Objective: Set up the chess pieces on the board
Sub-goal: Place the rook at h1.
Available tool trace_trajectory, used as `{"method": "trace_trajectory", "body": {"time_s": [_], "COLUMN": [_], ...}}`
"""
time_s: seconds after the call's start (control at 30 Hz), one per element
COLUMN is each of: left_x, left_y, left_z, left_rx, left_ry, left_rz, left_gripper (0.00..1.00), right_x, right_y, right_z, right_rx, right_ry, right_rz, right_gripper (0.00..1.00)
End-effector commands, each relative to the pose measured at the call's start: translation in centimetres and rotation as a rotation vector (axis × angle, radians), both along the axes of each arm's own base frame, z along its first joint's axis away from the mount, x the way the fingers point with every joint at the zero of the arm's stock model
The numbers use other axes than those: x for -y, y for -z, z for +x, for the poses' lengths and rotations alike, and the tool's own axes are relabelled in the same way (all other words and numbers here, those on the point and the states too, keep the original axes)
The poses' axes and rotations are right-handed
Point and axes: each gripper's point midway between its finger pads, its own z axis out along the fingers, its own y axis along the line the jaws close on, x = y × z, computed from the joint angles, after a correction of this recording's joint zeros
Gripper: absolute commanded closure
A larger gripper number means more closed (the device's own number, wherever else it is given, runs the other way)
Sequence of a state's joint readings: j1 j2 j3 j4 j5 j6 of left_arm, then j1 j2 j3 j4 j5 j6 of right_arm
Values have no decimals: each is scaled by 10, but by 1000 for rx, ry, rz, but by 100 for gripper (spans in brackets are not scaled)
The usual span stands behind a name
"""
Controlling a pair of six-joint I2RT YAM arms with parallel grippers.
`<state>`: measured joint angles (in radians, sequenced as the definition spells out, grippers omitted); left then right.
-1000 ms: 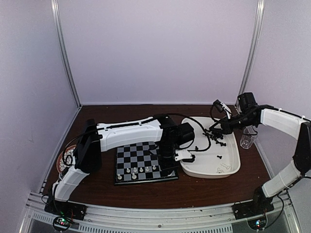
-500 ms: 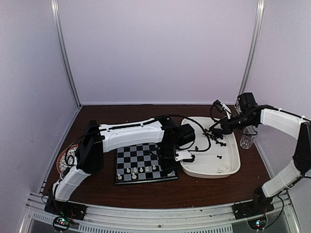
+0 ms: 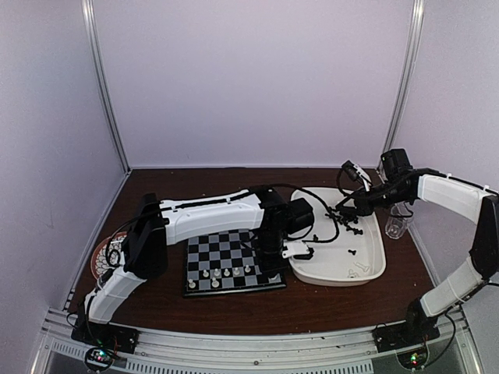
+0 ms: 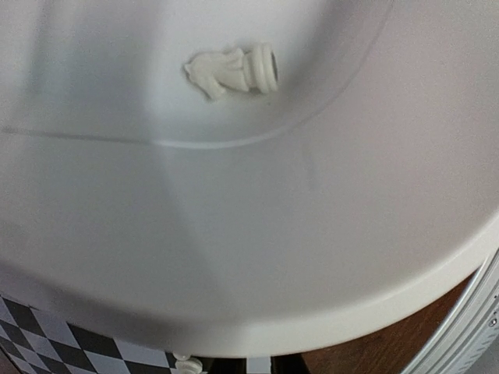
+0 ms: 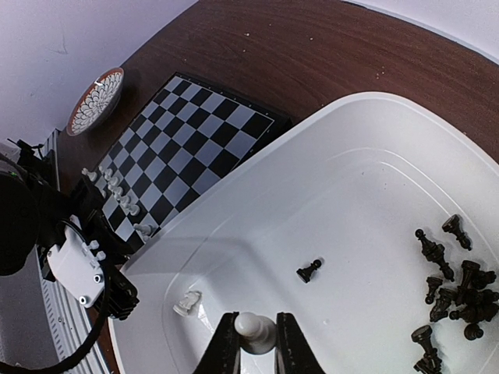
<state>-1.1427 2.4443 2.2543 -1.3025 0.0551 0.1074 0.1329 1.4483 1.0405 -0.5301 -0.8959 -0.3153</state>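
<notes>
The white tray point(image 3: 337, 281) sits on the right half of the table, its left rim over the board's right edge (the left wrist view shows the rim above a corner of checkered squares). Near the tray's near left corner a white knight point(image 4: 230, 72) lies on its side. Further in, a black pawn point(image 5: 309, 270) sits by itself, and at the far end a cluster of black chess pieces point(image 5: 468, 300) lies tumbled together. The right gripper point(image 5: 254, 347) hangs above the tray, fingers pinched on a white piece point(image 5: 251, 327). The left gripper point(image 3: 271, 261) is down where tray and board meet, jaws closed; whether anything is between them cannot be told. A round patterned plate point(image 5: 95, 99) lies at the table's left edge, well apart from the tray. Just right of the tray stands a clear cup point(image 3: 397, 226), contents unclear.

The board point(image 3: 222, 248) lies flat near the middle, with about six white chess pieces point(image 3: 226, 273) standing along its two nearest rows. The table point(image 3: 234, 308) is dark brown wood. Behind it rise pale lilac walls point(image 3: 257, 78) with metal uprights point(image 3: 101, 86) at the corners.
</notes>
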Motion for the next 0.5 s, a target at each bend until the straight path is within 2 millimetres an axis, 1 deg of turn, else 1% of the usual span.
{"method": "trace_trajectory", "body": {"time_s": [0.0, 0.2, 0.47], "left_x": [4, 6, 7], "left_y": [2, -3, -6], "left_z": [5, 8, 6], "left_rx": [19, 37, 28], "left_ry": [10, 9, 9], "left_rz": [-5, -13, -24], "left_gripper": [96, 85, 82], "right_x": [1, 1, 1], "right_y": [7, 7, 8], "right_z": [-2, -2, -2], "right_rx": [-16, -14, -15], "right_ry": [-6, -8, -6], "right_rz": [-5, -6, -6], "right_gripper": [94, 94, 95]}}
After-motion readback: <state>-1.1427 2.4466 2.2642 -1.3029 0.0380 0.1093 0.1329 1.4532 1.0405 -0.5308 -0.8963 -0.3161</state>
